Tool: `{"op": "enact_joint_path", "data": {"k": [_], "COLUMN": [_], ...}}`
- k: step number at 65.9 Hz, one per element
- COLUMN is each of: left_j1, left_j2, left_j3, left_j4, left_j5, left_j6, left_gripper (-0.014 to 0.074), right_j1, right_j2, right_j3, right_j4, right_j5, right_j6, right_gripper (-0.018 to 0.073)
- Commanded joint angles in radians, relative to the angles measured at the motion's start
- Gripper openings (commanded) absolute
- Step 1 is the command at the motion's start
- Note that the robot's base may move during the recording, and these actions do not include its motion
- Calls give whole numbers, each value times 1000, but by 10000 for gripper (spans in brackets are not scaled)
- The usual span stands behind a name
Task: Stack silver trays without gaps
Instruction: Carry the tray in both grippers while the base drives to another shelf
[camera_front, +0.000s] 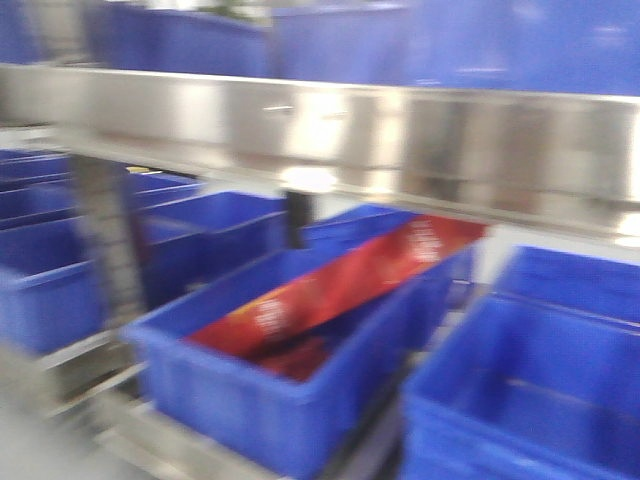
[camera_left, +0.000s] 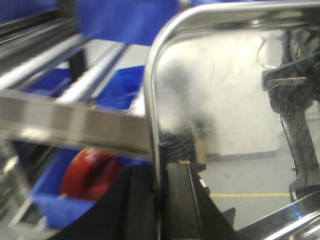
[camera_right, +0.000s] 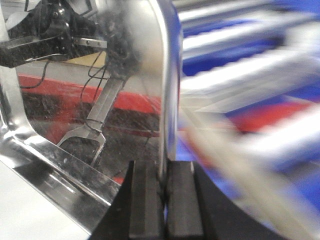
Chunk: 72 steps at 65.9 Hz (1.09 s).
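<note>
A silver tray (camera_left: 225, 90) fills the left wrist view, tilted up on edge, its mirror-like floor reflecting an arm. My left gripper (camera_left: 159, 192) is shut on the tray's thin rolled rim near a rounded corner. The right wrist view shows a silver tray (camera_right: 100, 115) the same way, with my right gripper (camera_right: 165, 192) shut on its rim; the black pads (camera_right: 146, 205) pinch the edge between them. Whether more than one tray is held I cannot tell. Neither gripper nor any tray shows in the blurred front view.
A long steel shelf rail (camera_front: 320, 130) crosses the front view, and appears again as a rail (camera_left: 75, 120) left of the tray. Below it stand blue bins (camera_front: 270, 400), one holding a red package (camera_front: 340, 290). Another blue bin (camera_front: 540, 380) is at the right.
</note>
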<state>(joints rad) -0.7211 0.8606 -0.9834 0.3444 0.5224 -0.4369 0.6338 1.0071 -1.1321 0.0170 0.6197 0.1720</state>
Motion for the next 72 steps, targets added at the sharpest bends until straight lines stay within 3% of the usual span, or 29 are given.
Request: {"op": "enact_joint_path", "data": {"k": [1, 72], "left_j1": [6, 6], "left_j2": [-18, -18], "left_j3": [-3, -5], "left_j4": [53, 53], "left_j5": [4, 4], "left_j6": [10, 10], "left_gripper": [-17, -17], "right_j1": [-5, -5], "right_j2": [-17, -17], "right_j3": [1, 1], "right_j4": [-54, -43], "right_j5": [-7, -8], "right_j6": [-18, -18], "right_gripper": [-67, -67]}}
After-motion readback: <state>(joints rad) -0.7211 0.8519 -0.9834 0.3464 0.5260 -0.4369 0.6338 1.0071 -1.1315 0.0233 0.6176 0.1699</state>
